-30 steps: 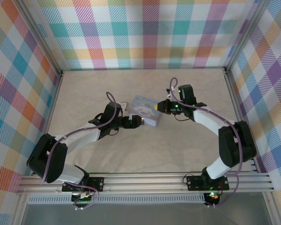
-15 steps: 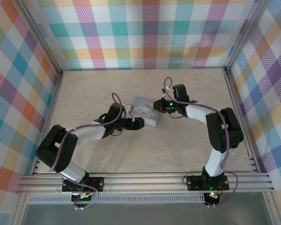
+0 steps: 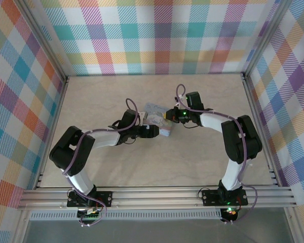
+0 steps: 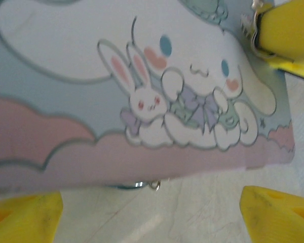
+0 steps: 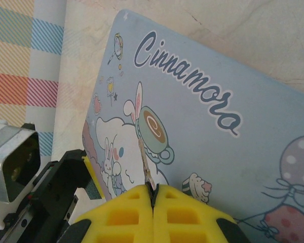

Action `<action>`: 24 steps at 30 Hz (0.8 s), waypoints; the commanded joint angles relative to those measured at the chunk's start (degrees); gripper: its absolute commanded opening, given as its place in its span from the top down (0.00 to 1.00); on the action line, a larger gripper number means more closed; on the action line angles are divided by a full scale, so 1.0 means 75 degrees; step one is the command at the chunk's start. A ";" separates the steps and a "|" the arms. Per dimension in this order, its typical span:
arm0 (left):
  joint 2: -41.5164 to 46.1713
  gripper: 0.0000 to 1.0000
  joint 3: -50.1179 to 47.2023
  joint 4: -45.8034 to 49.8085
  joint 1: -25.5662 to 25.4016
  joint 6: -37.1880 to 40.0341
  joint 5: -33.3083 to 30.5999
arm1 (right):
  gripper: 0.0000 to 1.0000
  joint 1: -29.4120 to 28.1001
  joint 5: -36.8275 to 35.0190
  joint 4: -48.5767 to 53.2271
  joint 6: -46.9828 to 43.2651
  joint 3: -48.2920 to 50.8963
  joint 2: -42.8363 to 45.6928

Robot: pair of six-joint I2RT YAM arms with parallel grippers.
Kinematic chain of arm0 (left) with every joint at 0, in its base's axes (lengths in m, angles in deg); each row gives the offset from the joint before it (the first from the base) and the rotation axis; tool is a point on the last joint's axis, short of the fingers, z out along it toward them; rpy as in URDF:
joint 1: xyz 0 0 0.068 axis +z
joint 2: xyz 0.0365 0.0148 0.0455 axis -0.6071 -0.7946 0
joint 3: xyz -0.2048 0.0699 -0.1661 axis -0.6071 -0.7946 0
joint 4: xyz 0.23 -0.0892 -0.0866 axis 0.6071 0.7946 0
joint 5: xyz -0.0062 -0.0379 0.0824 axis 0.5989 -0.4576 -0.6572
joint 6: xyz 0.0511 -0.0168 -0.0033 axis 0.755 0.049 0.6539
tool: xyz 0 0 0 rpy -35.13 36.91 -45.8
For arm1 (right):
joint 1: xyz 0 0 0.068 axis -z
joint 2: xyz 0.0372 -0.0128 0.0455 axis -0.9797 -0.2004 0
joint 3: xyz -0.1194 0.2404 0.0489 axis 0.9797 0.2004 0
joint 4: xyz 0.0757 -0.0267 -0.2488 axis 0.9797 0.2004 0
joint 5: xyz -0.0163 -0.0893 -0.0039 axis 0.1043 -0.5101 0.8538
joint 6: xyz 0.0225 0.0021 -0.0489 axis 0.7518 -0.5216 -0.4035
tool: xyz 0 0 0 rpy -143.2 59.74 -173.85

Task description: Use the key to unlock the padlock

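Setting: a pale beige, stone-look counter [image 3: 192,162] boxed in by pastel plaid walls [image 3: 157,35].
Padlock: the light-blue, flat, rounded-rectangular, box-like padlock [image 3: 157,121], with a white cartoon character printed on its face, lies flat on the counter between the tips of the two arms.
Key: a tiny, slim key [image 5: 144,164] shows as a short silver metal blade over the padlock's printed face. Its head is buried in the pinch that holds it.
Right fingers: the right fingers [image 3: 169,116] sit at the padlock's right edge, pressed fully together on the key.
Left fingers: the left fingers [image 3: 151,131] sit at the padlock's near-left edge, spread wide with nothing between them. The padlock's edge lies just ahead of them, and no contact is visible.
Keyhole: it cannot be made out. A small silver fitting [image 4: 153,185] shows at the padlock's near edge.
Handling: the padlock looks stiff, light and smooth, so it would probably slide when the key pushes in. It is best braced across its narrower sides. The key is thin and could twist in soft pads, so it is best held by its head.
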 commanded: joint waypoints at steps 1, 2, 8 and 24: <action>-0.0251 0.11 0.0271 -0.0332 0.0106 0.0195 -0.0042 | 0.98 -0.0049 -0.0164 0.0388 -0.0244 -0.0083 -0.0219; -0.0298 0.12 0.0310 -0.0362 0.0121 0.0203 -0.0029 | 0.98 -0.0049 -0.0162 0.0357 -0.0229 -0.0071 -0.0221; -0.0361 0.17 0.0301 -0.0415 0.0120 0.0267 0.0170 | 0.98 -0.0049 -0.0148 0.0358 -0.0238 -0.0070 -0.0215; -0.0667 0.26 -0.0061 -0.0939 -0.0084 0.0408 0.0213 | 0.98 -0.0044 -0.0195 0.0350 -0.0298 -0.0117 -0.0340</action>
